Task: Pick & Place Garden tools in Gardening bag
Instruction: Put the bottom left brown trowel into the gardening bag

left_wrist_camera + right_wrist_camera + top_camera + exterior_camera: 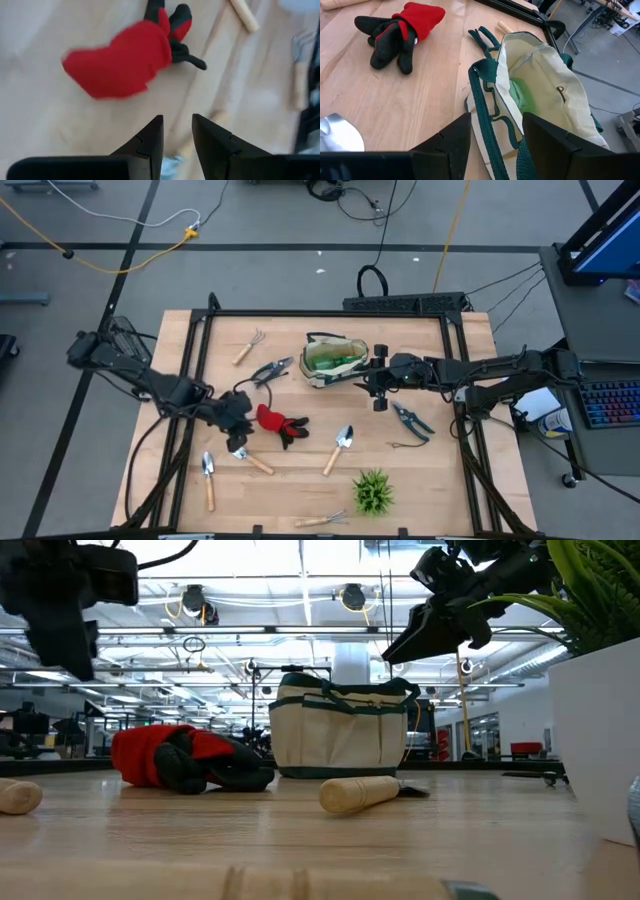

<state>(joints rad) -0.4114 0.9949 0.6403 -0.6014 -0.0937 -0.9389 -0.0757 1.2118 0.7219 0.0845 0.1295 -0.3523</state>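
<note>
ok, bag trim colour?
Dark green on the cream gardening bag; clearest in the right wrist view.

Overhead camera staring straight down on the whole desk (pixel 300 470), low camera at desk level looking across into the room, left wrist camera close over the red-and-black glove (pixel 125 60), right wrist camera tight on the gardening bag (pixel 540 95), glove and bag shared by several views
</note>
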